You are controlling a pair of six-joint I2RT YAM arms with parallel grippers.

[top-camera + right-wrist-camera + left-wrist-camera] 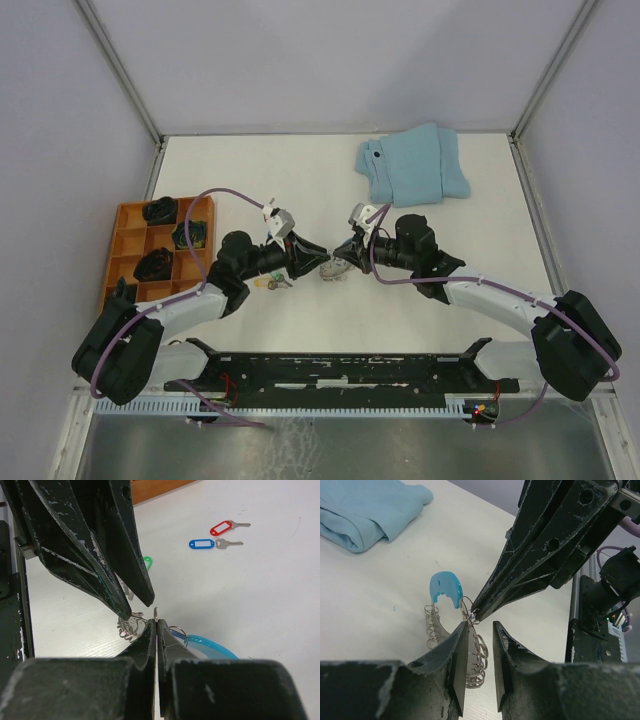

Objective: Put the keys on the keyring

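Blue plastic and grey coiled wire make up the keyring [445,587], which is held up over the table at the centre, right between our two tools. Its blue arch sits on the far end and its wire trails back along the left tool's line of reach. At the arch, the right gripper [476,614] is pressed together on a small silver loop [466,607]. We cannot tell whether that loop is the ring's own wire end or part of a key. The left gripper [480,626] faces it tip to tip with its fingers spread. One tip touches the coils, and nothing is clamped between them. The loose keys lie past the left gripper, on the left arm's side: a red-tagged key [221,528] and a blue-tagged key [201,544] side by side, and a green tag [147,561] half hidden behind the fingers. We judge the left arm the nearer one to fetch them. The white table [300,180] is flat and matte. An orange compartment tray [130,215] sits at its left edge, and a folded light-blue cloth [415,165] lies at the far side, well apart. Pale walls close in three sides.
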